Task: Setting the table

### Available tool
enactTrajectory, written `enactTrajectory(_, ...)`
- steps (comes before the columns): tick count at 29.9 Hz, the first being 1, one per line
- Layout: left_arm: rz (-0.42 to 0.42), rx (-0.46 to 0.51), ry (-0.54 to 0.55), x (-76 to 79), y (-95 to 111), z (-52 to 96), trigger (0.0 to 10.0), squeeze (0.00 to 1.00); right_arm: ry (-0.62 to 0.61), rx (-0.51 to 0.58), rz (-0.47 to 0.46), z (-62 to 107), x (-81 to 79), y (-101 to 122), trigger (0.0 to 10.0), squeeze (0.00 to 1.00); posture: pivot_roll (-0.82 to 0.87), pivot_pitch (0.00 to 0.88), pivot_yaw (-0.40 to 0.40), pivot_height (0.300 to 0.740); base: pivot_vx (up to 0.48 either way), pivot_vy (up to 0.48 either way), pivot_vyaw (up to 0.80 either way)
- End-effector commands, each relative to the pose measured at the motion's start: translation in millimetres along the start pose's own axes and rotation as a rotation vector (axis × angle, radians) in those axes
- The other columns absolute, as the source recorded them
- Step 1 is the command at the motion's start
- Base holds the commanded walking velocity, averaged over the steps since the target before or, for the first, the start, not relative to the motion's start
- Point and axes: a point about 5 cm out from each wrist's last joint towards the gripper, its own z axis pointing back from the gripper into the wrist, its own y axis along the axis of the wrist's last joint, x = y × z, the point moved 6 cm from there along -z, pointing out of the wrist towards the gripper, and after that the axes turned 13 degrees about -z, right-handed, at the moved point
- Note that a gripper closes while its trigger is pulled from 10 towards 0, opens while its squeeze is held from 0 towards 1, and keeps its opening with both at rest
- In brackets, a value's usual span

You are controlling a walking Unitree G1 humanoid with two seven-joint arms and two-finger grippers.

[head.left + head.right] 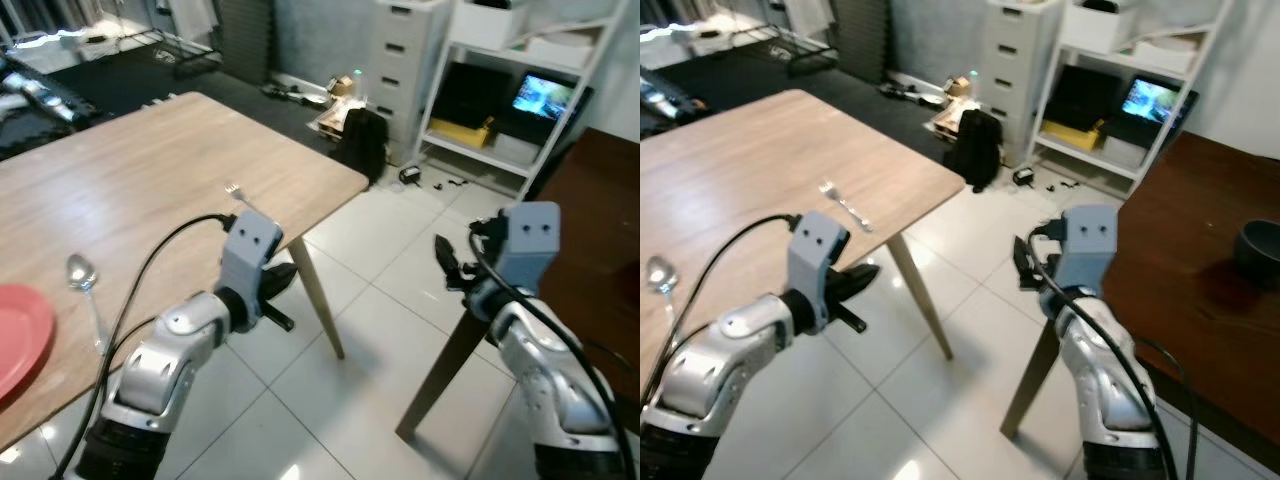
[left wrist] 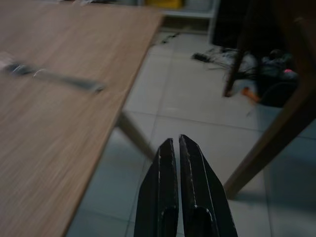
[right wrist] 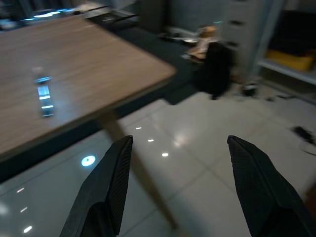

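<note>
Left gripper (image 2: 177, 148) pinched closed, empty, off table (image 1: 150, 150) edge at 5 o'clock from fork (image 1: 238, 196). Right gripper (image 3: 177, 163) spread wide, empty. Risk: arm sweeping fork off edge; spoon (image 1: 85, 280), red plate (image 1: 20, 340) at 8 o'clock.

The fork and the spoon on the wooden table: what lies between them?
Nothing but bare wood. In the left eye view, the fork lies near the table's right edge and the spoon lies nearer the robot, beside the red plate.
</note>
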Motion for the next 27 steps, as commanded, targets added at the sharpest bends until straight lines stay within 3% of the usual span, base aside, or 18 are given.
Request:
enactTrajectory(1,0.008,-0.024,-0.003,2.2,-6.5,0.1,10.0,0.00,-0.010,-0.011,0.001,1.8,3.2,-2.7,10.0,0.00,-0.01,0.154,0.103,0.740,0.000,0.000,0.80)
enactTrajectory(27,0.060,-0.049,0.081,-12.4,-9.3,-2.2,10.0,0.00,-0.012,-0.011,0.000,1.9,3.5,-2.6,10.0,0.00,-0.01,0.155,0.100,0.740,0.000,0.000,0.80)
